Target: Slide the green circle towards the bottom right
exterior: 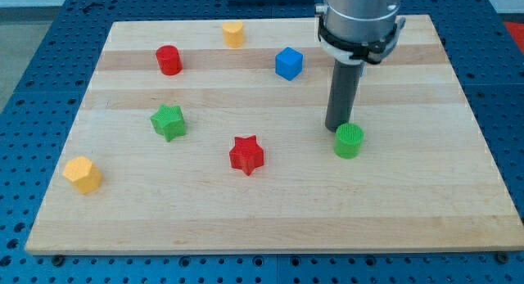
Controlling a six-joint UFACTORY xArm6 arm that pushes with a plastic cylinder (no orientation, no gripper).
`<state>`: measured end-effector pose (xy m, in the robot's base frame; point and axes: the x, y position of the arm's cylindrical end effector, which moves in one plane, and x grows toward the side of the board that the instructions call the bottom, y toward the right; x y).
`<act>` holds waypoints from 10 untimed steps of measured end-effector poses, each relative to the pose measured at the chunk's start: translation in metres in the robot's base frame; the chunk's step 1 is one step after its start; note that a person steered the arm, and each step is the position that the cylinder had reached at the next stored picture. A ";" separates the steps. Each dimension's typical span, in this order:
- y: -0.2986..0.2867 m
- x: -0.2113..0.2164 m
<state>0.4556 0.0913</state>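
Note:
The green circle point(349, 141) is a short ribbed cylinder on the wooden board point(270, 210), right of centre. My tip point(336, 129) rests on the board just at the circle's upper left edge, touching or nearly touching it. The dark rod rises from there to the grey arm body at the view's top.
A red star point(246, 155) lies left of the green circle. A green star point(169, 122) is further left. A blue cube point(288, 63), a red cylinder point(169, 60) and a yellow block point(233, 33) lie near the top. Another yellow block point(83, 173) sits at the lower left.

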 end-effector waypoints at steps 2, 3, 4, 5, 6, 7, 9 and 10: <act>-0.017 -0.006; -0.048 -0.008; -0.054 0.008; -0.030 0.009; 0.006 0.019; 0.032 0.045; 0.034 0.062; 0.006 0.062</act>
